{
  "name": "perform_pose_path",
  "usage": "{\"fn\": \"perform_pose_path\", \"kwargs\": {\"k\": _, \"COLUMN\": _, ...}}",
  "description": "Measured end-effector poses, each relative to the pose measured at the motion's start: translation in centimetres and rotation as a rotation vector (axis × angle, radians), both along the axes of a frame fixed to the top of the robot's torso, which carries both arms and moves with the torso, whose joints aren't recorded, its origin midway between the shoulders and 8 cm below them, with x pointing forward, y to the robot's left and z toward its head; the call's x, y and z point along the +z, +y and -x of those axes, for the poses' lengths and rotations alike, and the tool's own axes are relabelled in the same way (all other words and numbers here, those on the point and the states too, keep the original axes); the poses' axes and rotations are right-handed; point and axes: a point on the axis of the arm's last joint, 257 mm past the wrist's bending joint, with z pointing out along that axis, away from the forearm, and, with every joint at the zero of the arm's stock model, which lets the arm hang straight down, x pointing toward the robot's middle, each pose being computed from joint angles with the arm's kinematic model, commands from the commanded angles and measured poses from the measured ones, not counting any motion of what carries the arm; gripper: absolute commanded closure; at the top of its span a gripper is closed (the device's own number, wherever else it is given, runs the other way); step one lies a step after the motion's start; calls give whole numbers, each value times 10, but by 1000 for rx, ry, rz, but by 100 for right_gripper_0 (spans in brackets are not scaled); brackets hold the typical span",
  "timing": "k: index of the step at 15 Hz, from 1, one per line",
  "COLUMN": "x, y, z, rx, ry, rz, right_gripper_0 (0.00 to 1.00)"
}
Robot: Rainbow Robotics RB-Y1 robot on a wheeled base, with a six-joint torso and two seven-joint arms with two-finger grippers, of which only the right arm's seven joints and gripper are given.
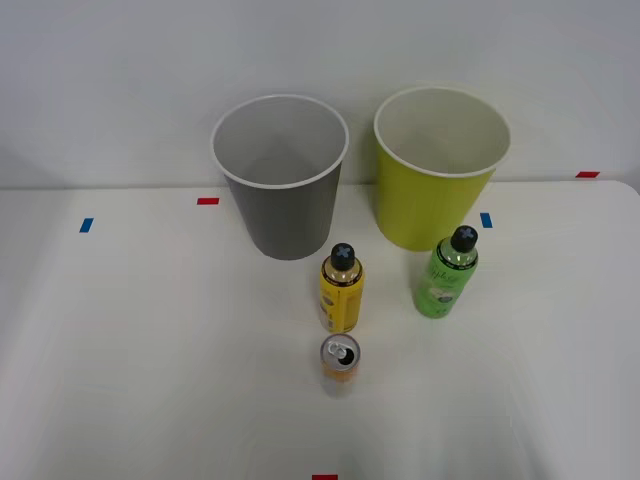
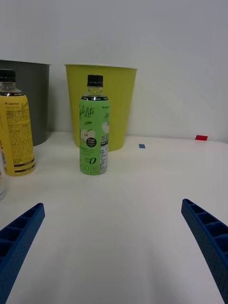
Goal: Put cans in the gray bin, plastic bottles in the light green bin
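Observation:
A short can [image 1: 339, 364] with a silver top and pull tab stands upright near the table's front middle. Just behind it stands a yellow plastic bottle [image 1: 341, 291] [image 2: 16, 130] with a black cap. A green plastic bottle [image 1: 447, 274] [image 2: 94, 128], also black-capped, stands upright to the right, in front of the light green bin [image 1: 440, 170] [image 2: 118, 104]. The gray bin [image 1: 280, 180] [image 2: 33, 102] stands left of that bin. My right gripper [image 2: 113, 204] is open, low over the table, facing the green bottle from some distance, with nothing between its blue fingers [image 2: 21, 228].
The white table [image 1: 150, 350] carries small red tape marks [image 1: 208, 201] and blue tape marks [image 1: 86, 225]. A white wall rises right behind the bins. Open table surface lies left and right of the bottles.

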Motion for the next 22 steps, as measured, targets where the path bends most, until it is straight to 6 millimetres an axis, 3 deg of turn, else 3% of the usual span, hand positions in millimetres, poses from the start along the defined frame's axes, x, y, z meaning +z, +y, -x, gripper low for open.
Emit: {"fn": "perform_pose_path", "kwargs": {"k": 22, "x": 0, "y": 0, "z": 0, "rx": 0, "ry": 0, "rz": 0, "right_gripper_0": 0}}
